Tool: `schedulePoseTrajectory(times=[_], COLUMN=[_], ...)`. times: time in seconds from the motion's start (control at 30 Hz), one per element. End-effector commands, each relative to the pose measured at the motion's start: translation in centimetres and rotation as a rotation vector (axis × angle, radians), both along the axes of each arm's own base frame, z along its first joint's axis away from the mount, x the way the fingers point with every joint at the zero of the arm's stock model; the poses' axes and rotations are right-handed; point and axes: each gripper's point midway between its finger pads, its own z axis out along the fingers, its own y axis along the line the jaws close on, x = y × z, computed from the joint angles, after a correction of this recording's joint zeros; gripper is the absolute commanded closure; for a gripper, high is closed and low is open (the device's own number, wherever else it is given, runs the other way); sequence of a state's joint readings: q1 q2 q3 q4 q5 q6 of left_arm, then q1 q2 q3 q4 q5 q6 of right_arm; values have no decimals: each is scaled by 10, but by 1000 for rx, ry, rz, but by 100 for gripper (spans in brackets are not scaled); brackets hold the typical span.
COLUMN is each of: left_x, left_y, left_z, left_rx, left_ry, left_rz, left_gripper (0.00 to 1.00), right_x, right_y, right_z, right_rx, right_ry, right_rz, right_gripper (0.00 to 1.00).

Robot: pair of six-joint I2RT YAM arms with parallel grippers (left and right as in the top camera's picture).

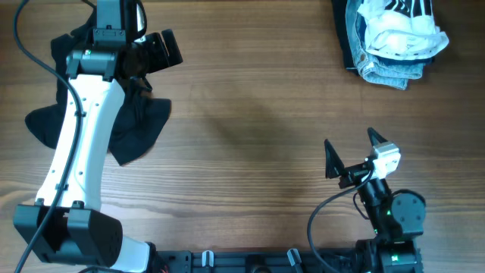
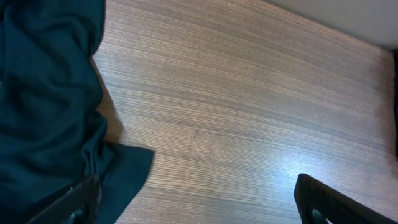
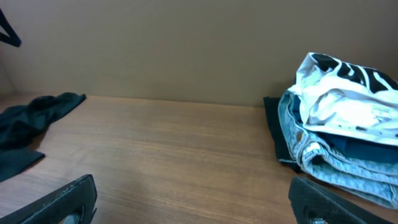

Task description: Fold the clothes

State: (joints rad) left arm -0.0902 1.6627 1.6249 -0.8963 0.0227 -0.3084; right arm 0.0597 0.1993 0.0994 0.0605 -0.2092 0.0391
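Observation:
A dark teal garment (image 1: 136, 129) lies crumpled at the table's left, partly under my left arm; it fills the left of the left wrist view (image 2: 43, 106) and shows far left in the right wrist view (image 3: 31, 118). My left gripper (image 1: 155, 51) is open and empty above the garment's far edge, one finger over the cloth (image 2: 196, 202). My right gripper (image 1: 352, 152) is open and empty over bare wood near the front right (image 3: 193, 202). A stack of clothes (image 1: 390, 38) with light denim and a white printed piece on top sits at the back right (image 3: 336, 143).
The wooden table (image 1: 250, 98) runs between the dark garment and the stack. Black cables trail along the left arm (image 1: 30, 53) and by the right arm's base (image 1: 326, 220).

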Motion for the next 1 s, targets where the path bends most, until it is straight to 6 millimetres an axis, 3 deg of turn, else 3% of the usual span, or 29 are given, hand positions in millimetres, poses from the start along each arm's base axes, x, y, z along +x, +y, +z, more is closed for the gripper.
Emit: schedulePoseTrajectory(times=[0.0,0.23,0.4,0.97], left_x=[2,2,2,2], left_y=[3,3,3,3], left_z=[-4,-4,-4,-4], left_rx=[21,21,21,21], left_ry=[7,7,7,7], left_rz=[-2,-2,-2,-2], left_gripper=[0,0,0,0], right_x=[-1,-4,-6,-6], right_y=[-11,-16,-17,-16], right_z=[-1,-26,-15,-17], right_rx=[-9,-16,-11,-13], right_ry=[-37,-1,-51,-39], right_rz=[-81,-109,-109,-109], right_gripper=[0,0,0,0])
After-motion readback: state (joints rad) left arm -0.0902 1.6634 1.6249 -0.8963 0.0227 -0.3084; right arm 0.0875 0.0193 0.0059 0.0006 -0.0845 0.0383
